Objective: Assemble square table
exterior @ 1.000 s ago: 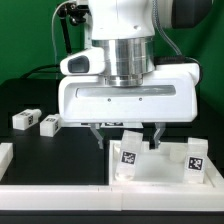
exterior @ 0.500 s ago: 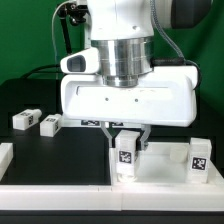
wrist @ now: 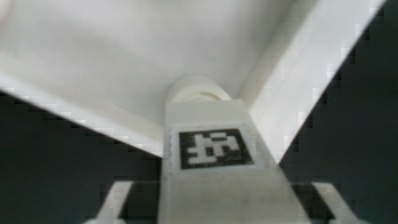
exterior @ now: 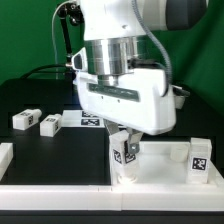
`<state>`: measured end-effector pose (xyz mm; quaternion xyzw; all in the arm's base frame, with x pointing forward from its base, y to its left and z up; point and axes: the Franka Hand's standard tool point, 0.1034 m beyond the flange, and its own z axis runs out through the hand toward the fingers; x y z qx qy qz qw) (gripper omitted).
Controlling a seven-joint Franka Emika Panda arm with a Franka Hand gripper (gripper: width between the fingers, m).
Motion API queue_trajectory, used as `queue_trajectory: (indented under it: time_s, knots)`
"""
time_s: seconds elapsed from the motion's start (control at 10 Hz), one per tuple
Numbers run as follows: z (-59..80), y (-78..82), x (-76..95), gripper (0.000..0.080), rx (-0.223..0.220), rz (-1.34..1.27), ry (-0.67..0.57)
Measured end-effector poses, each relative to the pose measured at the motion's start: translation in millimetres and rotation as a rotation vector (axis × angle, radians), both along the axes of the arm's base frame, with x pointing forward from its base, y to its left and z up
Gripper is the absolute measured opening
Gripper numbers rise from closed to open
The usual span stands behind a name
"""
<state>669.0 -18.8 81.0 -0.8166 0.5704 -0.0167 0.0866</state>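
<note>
My gripper (exterior: pixel 126 146) is tilted and shut on a white tag-marked leg block (exterior: pixel 124 153). The block stands leaning at the near left corner of the square table slab (exterior: pixel 162 172), a white slab with a raised rim. In the wrist view the leg block (wrist: pixel 214 140) fills the middle between my fingers (wrist: pixel 121 200), with the slab's rim and inner surface (wrist: pixel 107 50) beyond it. A second leg block (exterior: pixel 199 159) stands upright on the slab at the exterior view's right. The held leg block hides the corner socket.
Two loose leg blocks (exterior: pixel 22 118) (exterior: pixel 48 124) lie on the black table at the exterior view's left. The marker board (exterior: pixel 92 121) lies behind the gripper. A white border bar (exterior: pixel 5 157) sits at the far left edge.
The gripper has twisted and tilted from level to slanted. The held leg block turned with it and now leans, having earlier stood at the slab's corner.
</note>
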Motion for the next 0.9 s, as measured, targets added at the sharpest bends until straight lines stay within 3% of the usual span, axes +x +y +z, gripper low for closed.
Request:
queue_trajectory:
  time_s: [0.3, 0.4, 0.6, 0.7, 0.8, 0.9]
  knots:
    - [-2.3, 11.4, -0.7, 0.0292, 0.103, -0.398, 0.045]
    - [-2.4, 12.6, -0.5, 0.0292, 0.109, -0.446, 0.052]
    - [-3.1, 12.5, -1.0, 0.0292, 0.102, -0.398, 0.047]
    - [-3.3, 12.4, -1.0, 0.047, 0.097, -0.381, 0.045]
    - [-2.2, 11.7, -0.3, 0.0586, 0.038, -0.17, 0.021]
    - [-2.3, 13.8, -1.4, 0.0586, -0.01, 0.013, 0.013]
